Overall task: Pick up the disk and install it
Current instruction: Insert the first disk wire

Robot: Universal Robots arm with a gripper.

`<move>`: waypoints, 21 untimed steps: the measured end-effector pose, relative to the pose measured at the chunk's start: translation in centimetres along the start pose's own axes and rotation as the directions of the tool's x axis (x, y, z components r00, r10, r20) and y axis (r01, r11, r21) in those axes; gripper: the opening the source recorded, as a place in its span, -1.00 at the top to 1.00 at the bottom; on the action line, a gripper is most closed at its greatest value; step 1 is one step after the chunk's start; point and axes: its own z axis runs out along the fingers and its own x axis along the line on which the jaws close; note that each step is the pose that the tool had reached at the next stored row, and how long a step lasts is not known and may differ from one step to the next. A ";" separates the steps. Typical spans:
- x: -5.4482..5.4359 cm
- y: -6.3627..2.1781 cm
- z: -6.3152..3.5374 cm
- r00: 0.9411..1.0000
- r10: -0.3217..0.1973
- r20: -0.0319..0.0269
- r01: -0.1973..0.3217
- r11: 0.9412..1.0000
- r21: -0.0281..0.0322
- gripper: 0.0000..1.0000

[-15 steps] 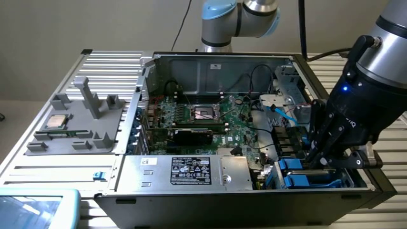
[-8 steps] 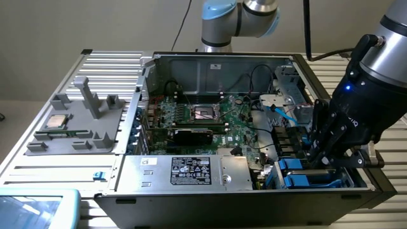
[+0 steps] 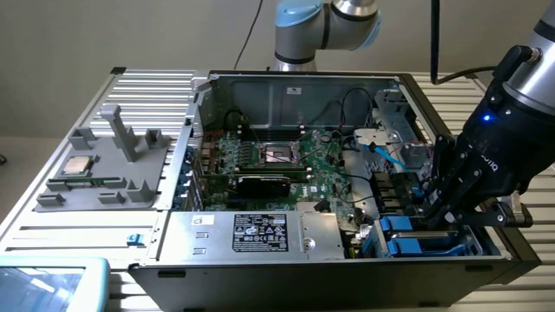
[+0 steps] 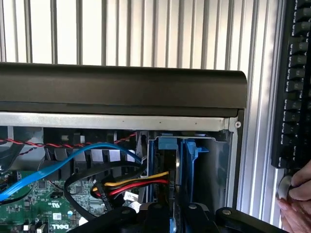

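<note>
We see the gripper (image 3: 438, 218) down inside the open computer case (image 3: 303, 279), clamped narrowly on the blue-bracketed disk (image 4: 190, 160), which stands on edge in the drive bay (image 4: 218, 155) at the case's corner

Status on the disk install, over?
Hand shut on grey-metal hard drive in blue plastic bracket, down in the corner bay. Yellow-red-black cable bundle beside it. Person's fingers outside the case.

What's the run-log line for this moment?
phase: install | gripper: at drive bay | disk: upright in bay slot, in line with gripper
</note>
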 end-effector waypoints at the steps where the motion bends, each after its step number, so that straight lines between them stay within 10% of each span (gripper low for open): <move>1: 0.1 0.00 0.00 1.000 0.000 0.000 0.000 1.000 0.000 0.66; 21: 0.7 0.45 0.23 1.000 -0.026 0.003 0.026 1.000 0.000 0.66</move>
